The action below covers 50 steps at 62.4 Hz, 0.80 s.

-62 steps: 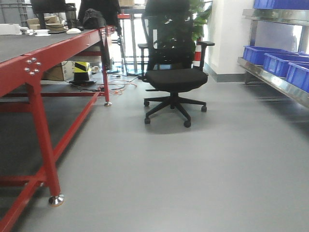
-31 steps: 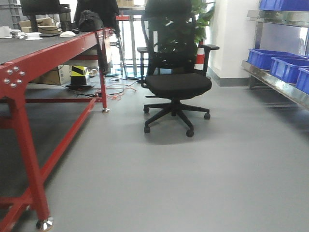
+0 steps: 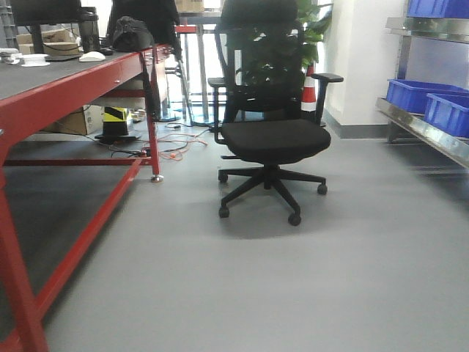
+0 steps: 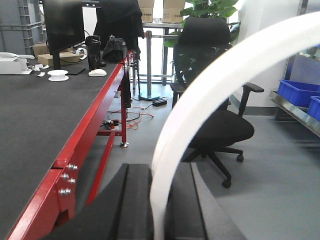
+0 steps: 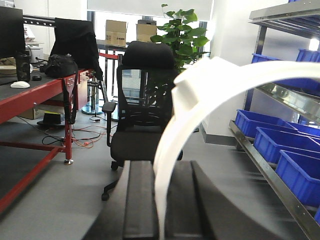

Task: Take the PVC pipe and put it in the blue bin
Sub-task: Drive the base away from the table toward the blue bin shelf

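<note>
In the right wrist view my right gripper (image 5: pixel 161 169) is shut on the PVC pipe (image 5: pixel 200 87), a thick white half-ring with a blocky tab near its top. The pipe rises from between the black fingers (image 5: pixel 140 200) and curves off to the right. My left gripper (image 4: pixel 159 171) is shut on a longer, smoother white arc strip (image 4: pixel 210 85) that sweeps up to the right. Blue bins (image 5: pixel 295 167) line the steel shelf on the right, and show as blue bins (image 3: pixel 414 94) in the front view. Neither gripper appears in the front view.
A black office chair (image 3: pixel 271 139) stands in the middle of the grey floor. The long red-framed table (image 3: pixel 88 73) runs along the left, with a monitor (image 4: pixel 62 22) and small items on it. Cables (image 3: pixel 176 143) lie on the floor behind it. The steel shelf (image 5: pixel 270 170) runs along the right.
The front view has advanced: the chair is nearer and larger, the near red table leg has slid to the left edge, and the blue bins have shifted toward the right edge.
</note>
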Motion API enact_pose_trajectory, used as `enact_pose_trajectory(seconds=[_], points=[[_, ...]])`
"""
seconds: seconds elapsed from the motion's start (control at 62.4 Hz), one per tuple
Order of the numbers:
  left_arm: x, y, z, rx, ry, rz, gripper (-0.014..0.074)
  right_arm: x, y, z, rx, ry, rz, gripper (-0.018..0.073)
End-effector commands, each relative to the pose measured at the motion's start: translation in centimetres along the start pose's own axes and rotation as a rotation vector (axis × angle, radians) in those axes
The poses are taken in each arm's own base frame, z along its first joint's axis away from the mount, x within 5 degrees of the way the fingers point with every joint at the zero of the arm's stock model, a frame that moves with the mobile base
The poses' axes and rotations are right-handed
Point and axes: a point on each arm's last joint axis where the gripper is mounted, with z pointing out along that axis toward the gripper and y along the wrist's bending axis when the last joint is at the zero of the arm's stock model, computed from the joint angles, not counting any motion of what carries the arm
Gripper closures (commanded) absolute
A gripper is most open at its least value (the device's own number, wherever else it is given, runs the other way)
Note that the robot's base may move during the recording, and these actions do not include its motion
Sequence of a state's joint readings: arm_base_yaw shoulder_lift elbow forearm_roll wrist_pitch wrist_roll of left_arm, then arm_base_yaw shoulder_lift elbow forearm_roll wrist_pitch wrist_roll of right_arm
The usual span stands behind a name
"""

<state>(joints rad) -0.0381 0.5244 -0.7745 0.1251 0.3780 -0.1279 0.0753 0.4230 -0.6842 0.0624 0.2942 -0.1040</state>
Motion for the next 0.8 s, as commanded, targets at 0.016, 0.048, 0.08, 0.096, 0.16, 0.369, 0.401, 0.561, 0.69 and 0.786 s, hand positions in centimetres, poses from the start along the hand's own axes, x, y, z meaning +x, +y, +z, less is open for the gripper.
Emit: enact_pose_trajectory(seconds=[0.016, 0.048, 0.08, 0.096, 0.16, 0.369, 0.401, 0.561, 0.69, 0.786], points=[[-0.62, -0.02, -0.24, 0.004, -0.042, -0.010, 0.0707, -0.44, -0.01, -0.19, 0.000, -0.029, -0.008, 0.0700], [-0.62, -0.02, -0.24, 0.004, -0.042, -0.010, 0.0707, -0.44, -0.01, -0.19, 0.000, -0.029, -0.008, 0.0700], [-0.62, -0.02, -0.24, 0.004, -0.042, -0.010, 0.0707, -0.44, -0.01, -0.19, 0.000, -0.029, -0.008, 0.0700], [-0.62, -0.02, -0.24, 0.004, -0.042, -0.010, 0.0707, -0.44, -0.01, -0.19, 0.000, -0.029, -0.008, 0.0700], [-0.62, -0.02, -0.24, 0.004, -0.042, -0.010, 0.0707, -0.44, -0.01, -0.19, 0.000, -0.029, -0.008, 0.0700], [-0.62, -0.02, -0.24, 0.004, -0.042, -0.010, 0.0707, -0.44, -0.01, -0.19, 0.000, -0.029, -0.008, 0.0700], [-0.62, -0.02, -0.24, 0.004, -0.042, -0.010, 0.0707, -0.44, -0.01, -0.19, 0.000, -0.029, -0.008, 0.0700], [-0.62, -0.02, -0.24, 0.004, -0.042, -0.010, 0.0707, -0.44, -0.01, -0.19, 0.000, -0.029, -0.008, 0.0700], [-0.62, -0.02, -0.24, 0.004, -0.042, -0.010, 0.0707, -0.44, -0.01, -0.19, 0.000, -0.029, -0.008, 0.0700], [-0.62, -0.02, -0.24, 0.004, -0.042, -0.010, 0.0707, -0.44, -0.01, -0.19, 0.000, -0.029, -0.008, 0.0700]])
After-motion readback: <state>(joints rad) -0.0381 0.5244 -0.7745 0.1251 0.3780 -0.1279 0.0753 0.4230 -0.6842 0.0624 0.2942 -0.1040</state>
